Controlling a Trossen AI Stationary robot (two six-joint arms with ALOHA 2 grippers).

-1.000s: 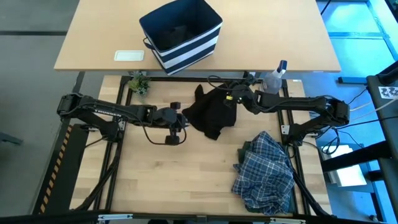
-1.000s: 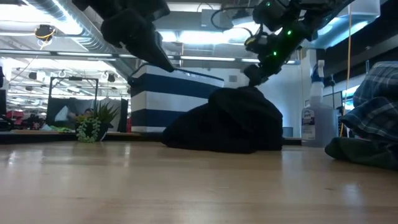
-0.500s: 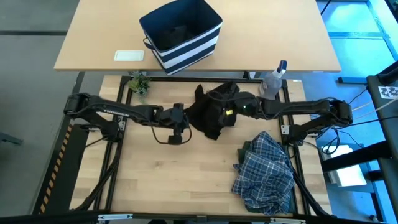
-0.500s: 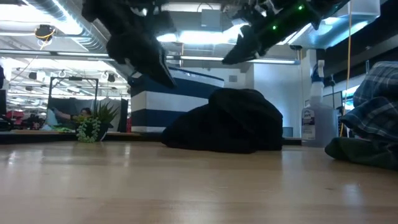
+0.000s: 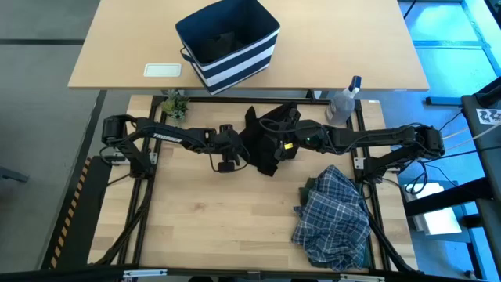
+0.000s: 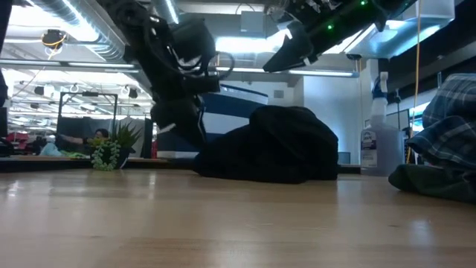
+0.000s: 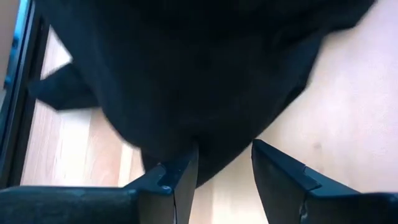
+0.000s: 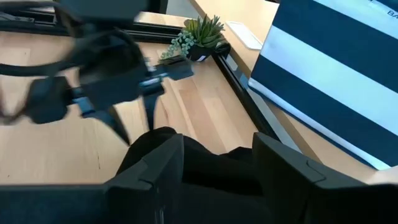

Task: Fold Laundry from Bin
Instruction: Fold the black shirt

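2 pincers flank black garment (image 5: 270, 141).

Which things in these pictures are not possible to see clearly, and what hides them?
- Inside of the bin: dark in the high view; contents unreadable.
- Dark olive-green garment: mostly under the plaid shirt, high view.
- Black garment: fills the left wrist view, shape cut off.
- Spray bottle: label too small, low view.

The black garment (image 5: 270, 141) heaps at upper centre of the worktable (image 5: 235, 227), hemmed by both arms. The plaid shirt (image 5: 335, 215) blocks the lower right; the lower left and centre lie bare.
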